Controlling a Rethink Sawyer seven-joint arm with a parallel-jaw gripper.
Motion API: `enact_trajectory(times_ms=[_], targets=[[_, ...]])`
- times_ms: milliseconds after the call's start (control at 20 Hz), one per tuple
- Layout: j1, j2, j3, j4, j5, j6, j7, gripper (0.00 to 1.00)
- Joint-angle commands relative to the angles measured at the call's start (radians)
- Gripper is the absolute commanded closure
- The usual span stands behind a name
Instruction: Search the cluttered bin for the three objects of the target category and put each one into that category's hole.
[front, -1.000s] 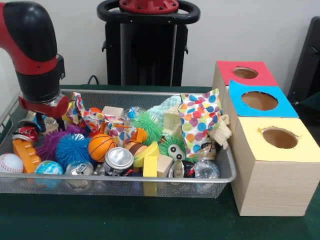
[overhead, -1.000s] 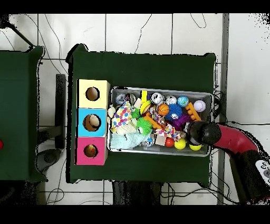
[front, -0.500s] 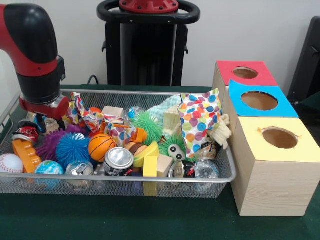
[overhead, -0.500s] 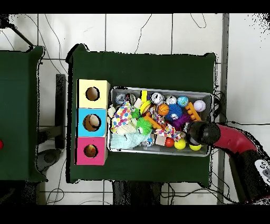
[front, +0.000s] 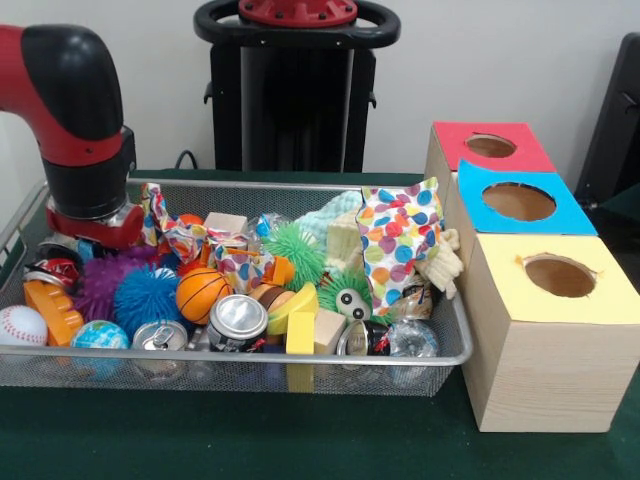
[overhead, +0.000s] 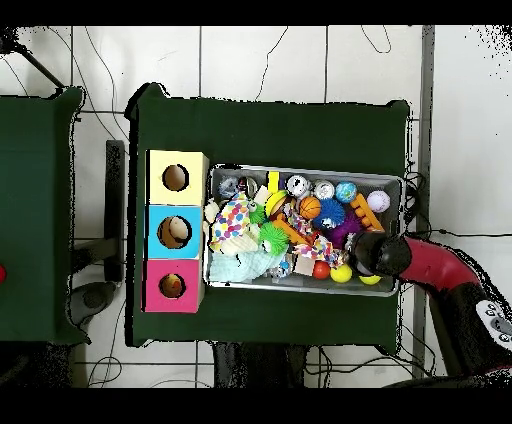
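Front view: my tool sits low in the bin, grip set to shut, any hold hidden. I should cross to the cloths beside the boxes and pinch one cleanly.

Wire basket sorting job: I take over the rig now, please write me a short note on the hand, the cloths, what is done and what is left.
Hand: the arm is low over the far corner of the wire basket, at the end away from the boxes; the hand itself is hidden, but it is set to shut; whether it holds anything cannot be told.
Cloths: the mint green cloth and the pale yellow cloth lie at the basket's box end, behind the dotted bag. The cream cloth hangs over the rim there.
Done: no cloth shows in the red-topped hole.
Left: all three cloths, at the opposite end from the arm.
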Motion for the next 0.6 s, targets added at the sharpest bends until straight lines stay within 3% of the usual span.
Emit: enact_trajectory(times_ms=[50,300,600], targets=[[0.029,0.004,0.023,0.023,-0.033,0.028,-0.055,1.00],[0.049,-0.167,0.022,0.103,0.038,0.174,-0.074,1.00],[0.058,-0.266,0.033,0.129,0.092,0.305,-0.090,1.00]])
